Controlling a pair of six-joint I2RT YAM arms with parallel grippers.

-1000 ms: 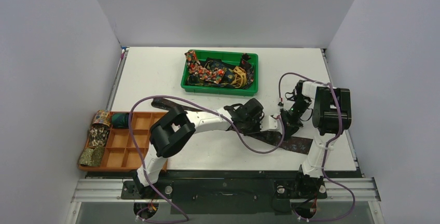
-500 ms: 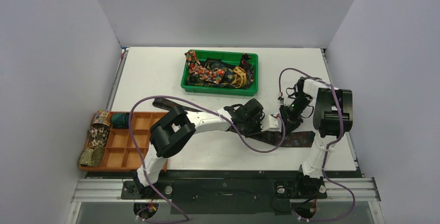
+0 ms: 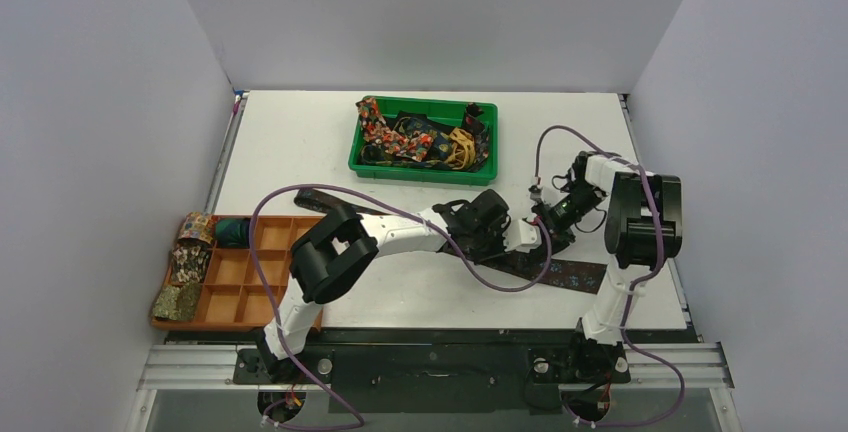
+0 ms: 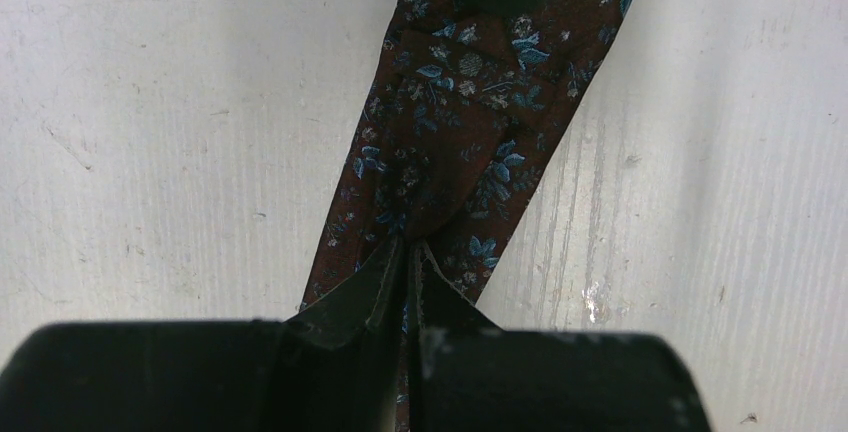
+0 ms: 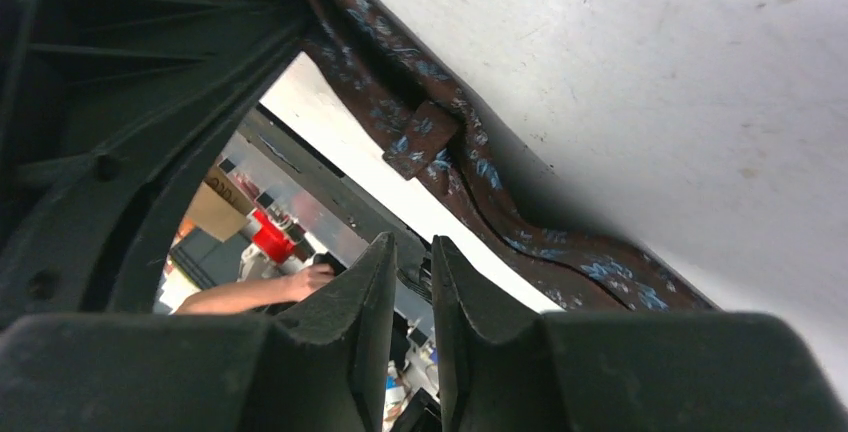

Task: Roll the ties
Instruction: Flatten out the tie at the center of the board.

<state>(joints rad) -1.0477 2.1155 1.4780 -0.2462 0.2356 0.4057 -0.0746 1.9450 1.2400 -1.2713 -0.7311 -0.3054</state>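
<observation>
A dark brown tie with small blue flowers (image 3: 575, 274) lies across the table from the left middle to the right front. My left gripper (image 3: 512, 237) is shut on a fold of this tie (image 4: 470, 152), its fingertips (image 4: 385, 272) pinching the fabric against the table. My right gripper (image 3: 541, 229) hovers just right of the left one. Its jaws (image 5: 410, 252) stand nearly together with a thin gap and hold nothing. In the right wrist view the tie (image 5: 430, 147) runs along the table beyond the fingers.
A green bin (image 3: 420, 174) at the back holds several loose ties, red floral and yellow among them. An orange compartment tray (image 3: 240, 292) at the front left holds several rolled ties (image 3: 188, 260). Purple cables loop over both arms.
My right gripper has drawn back and up from the tie, away from the table's front. My left gripper has stayed shut on the tie.
</observation>
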